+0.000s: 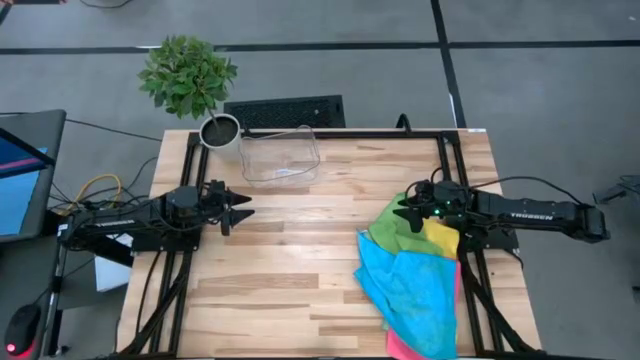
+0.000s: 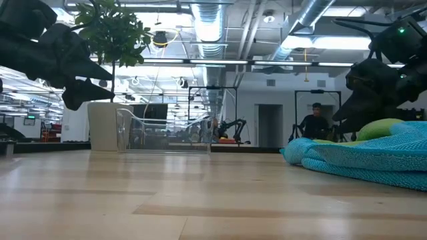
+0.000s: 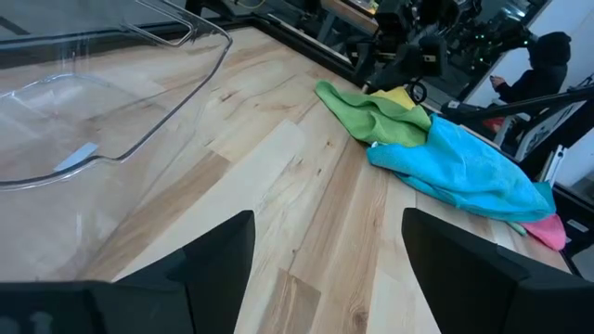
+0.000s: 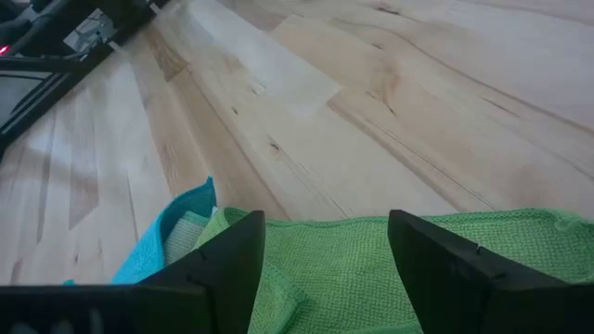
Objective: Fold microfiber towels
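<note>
The microfiber towels lie in a crumpled pile at the table's right side: a green one on the far left of the pile, yellow on the far right, blue and pink toward the near edge. My right gripper stands open just above the green towel, its fingers apart over the cloth, and no touch shows. My left gripper waits open at the table's left side over bare wood, far from the pile.
A clear plastic bin stands at the far middle of the table, with a potted plant left of it at the far left corner. Bare wood lies between the two arms. A person is in the room behind.
</note>
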Robot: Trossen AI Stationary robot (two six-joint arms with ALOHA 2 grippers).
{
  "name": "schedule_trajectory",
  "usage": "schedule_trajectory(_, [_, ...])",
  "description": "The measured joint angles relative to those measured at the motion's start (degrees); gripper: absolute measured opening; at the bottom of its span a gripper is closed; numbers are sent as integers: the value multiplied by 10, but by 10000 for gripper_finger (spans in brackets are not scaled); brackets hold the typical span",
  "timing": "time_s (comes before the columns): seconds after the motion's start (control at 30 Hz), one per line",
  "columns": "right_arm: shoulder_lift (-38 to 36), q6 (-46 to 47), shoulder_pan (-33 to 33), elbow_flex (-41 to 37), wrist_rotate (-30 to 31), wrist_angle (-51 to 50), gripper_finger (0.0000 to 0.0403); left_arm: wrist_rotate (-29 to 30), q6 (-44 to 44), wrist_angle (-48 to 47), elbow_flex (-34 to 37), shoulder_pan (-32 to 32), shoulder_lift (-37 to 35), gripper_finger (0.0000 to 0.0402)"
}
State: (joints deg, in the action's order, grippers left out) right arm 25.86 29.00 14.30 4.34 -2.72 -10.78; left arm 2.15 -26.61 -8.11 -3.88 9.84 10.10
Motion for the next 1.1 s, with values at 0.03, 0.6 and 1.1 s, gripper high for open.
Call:
schedule_trajectory(0.03, [0,0,0,0,0,0,255,2,0,1,0,0,0,265])
schedule_trajectory(0.6, [0,182,19,0,71,1,255,114,-124,19,2,0,0,265])
schedule_trajectory(1.1, [0,222,19,0,84,4,255,136,-171,20,1,0,0,265])
